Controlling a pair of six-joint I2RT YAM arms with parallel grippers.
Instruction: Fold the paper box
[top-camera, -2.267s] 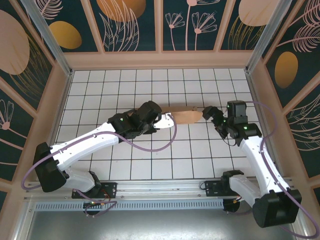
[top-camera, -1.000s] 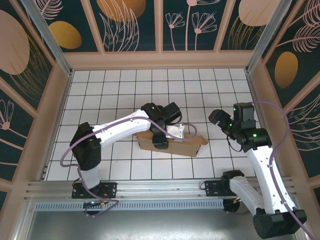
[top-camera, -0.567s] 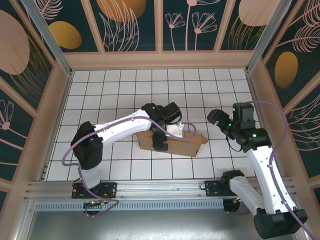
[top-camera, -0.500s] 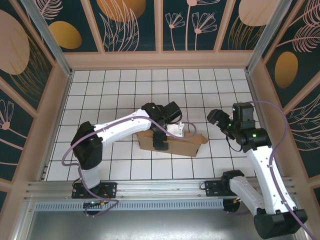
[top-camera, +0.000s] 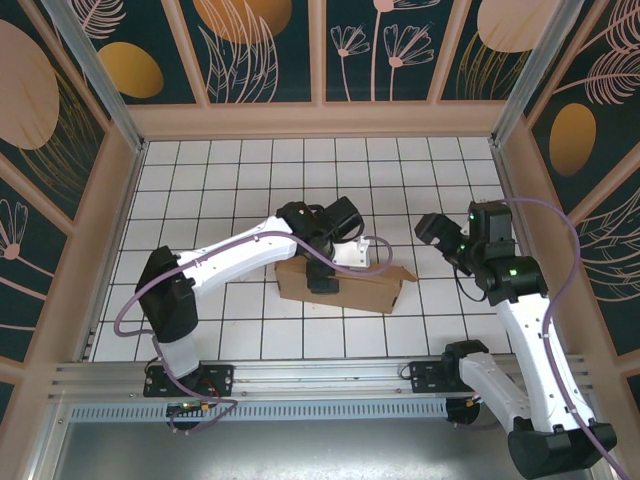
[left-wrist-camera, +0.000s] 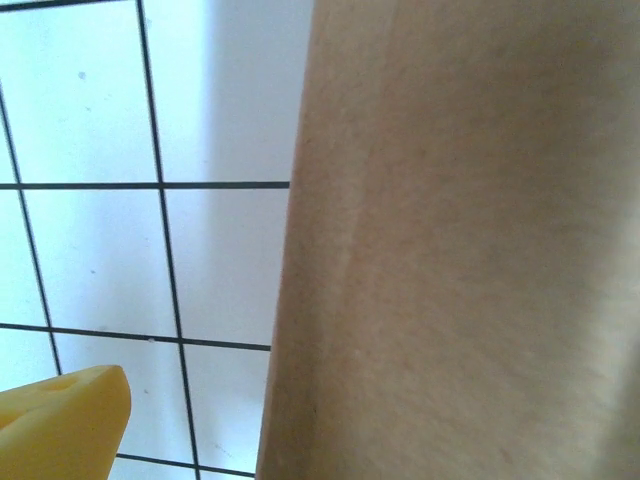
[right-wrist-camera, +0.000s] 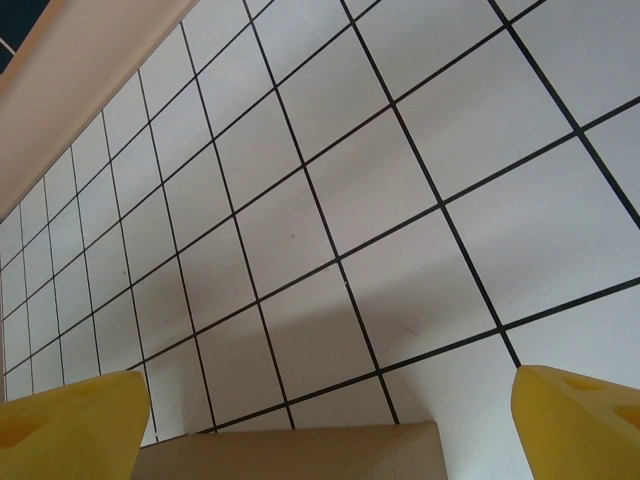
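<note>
Lying lengthwise 9-to-3 o'clock, the paper box (top-camera: 365, 290) sits under the wide-open left gripper (top-camera: 322, 272), the equally wide right gripper (top-camera: 432, 228) off at 2 o'clock

White shells over black joint housings on the left arm (top-camera: 235, 255) and the right arm (top-camera: 525, 320) alike, each trailing a looping purple cable (top-camera: 117, 318). There, tiny green lights (top-camera: 513, 267) on the right one's dark wrist, and yellow finger pads (right-wrist-camera: 70, 425) (blocky, with shallow dimples) up close.

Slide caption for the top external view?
Left gripper over the brown paper box on the tiled table; right gripper open, apart.
</note>
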